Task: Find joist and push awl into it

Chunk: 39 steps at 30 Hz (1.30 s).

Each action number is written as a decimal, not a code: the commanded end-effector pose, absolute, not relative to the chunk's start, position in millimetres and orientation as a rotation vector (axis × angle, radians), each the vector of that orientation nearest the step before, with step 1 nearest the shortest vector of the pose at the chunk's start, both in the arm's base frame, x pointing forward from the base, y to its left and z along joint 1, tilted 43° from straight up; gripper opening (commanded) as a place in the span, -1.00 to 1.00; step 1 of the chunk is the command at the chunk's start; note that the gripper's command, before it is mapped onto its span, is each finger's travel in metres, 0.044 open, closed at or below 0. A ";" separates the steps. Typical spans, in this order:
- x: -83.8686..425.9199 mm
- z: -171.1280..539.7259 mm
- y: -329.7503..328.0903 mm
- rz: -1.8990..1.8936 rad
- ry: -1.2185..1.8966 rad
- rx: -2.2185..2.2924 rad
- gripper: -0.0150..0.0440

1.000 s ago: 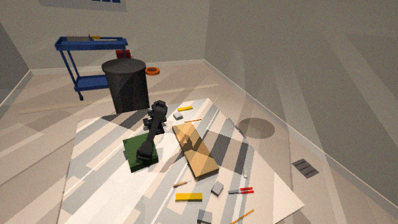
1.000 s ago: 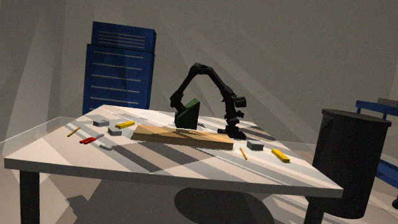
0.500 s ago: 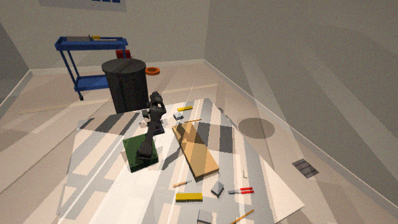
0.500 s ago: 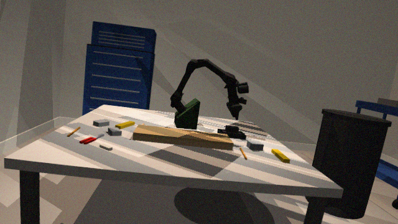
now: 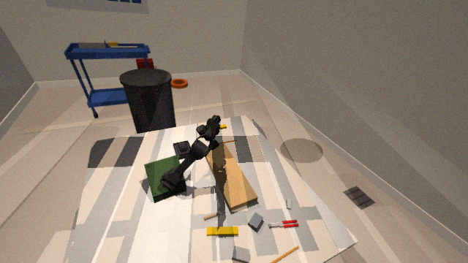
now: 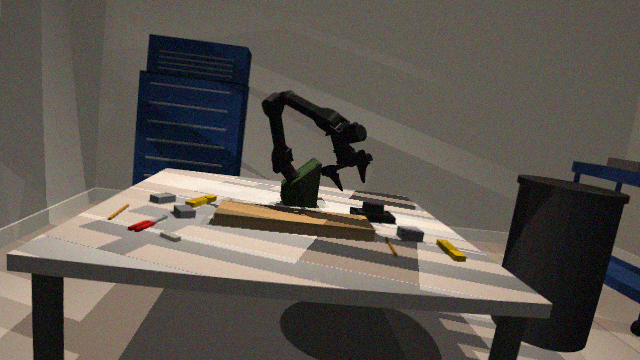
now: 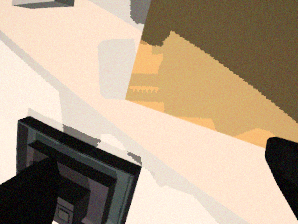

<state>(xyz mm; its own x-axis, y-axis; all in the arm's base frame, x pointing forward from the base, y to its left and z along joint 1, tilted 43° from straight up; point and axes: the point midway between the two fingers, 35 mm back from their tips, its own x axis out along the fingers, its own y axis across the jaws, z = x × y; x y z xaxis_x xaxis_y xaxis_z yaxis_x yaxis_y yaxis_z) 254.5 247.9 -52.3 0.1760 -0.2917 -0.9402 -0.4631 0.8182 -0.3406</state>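
Clearly apart from open jaws, stud finder (image 5: 183, 148) (image 6: 373, 207) (image 7: 71, 201) lower, in tray (image 5: 175, 147) (image 6: 388, 217) (image 7: 82, 141)

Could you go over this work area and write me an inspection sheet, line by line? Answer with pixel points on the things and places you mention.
Surface: pale table (image 5: 146, 234) (image 6: 280, 277), patched with shadow.
Panel: wooden (image 5: 238, 183) (image 6: 295, 223) (image 7: 210, 85), lying flat; no hole made out.
Tray: dark (image 5: 178, 149) (image 6: 389, 218) (image 7: 131, 169), the stud finder (image 5: 183, 145) (image 6: 373, 208) (image 7: 64, 212) apparently in it.
Awl: possibly the small tan-handled tool (image 5: 210, 216); unsure.
Clutter: red-handled pliers (image 5: 290, 223) (image 6: 142, 225), yellow blocks, grey blocks, orange sticks.
End effector (image 5: 216, 132) (image 6: 352, 186): open, empty, raised.
Cables: nothing seen.
Surroundings: black bin (image 5: 151, 102) (image 6: 560, 260), blue cart (image 5: 106, 55) (image 6: 602, 173), blue cabinet (image 6: 190, 125).
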 end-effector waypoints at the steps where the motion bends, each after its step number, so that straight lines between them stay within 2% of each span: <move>1: 288.2 -14.1 199.2 -0.171 1.358 -0.294 1.00; 8: 322.4 47.2 105.0 -0.647 1.133 0.327 1.00; 14: 320.2 93.9 17.2 -1.016 0.807 0.853 1.00; 22: 273.1 143.9 -88.4 -1.385 0.162 1.503 1.00; 29: 209.1 172.1 -149.2 -1.508 -0.525 1.933 1.00; 39: 206.8 172.8 -150.7 -1.509 -0.550 1.944 1.00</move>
<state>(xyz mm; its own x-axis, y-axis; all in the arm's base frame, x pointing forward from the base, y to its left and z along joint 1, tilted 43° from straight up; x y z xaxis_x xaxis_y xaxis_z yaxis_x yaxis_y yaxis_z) 209.1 -149.4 172.1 0.2673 -0.6458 -0.7152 0.0628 -0.7289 0.6817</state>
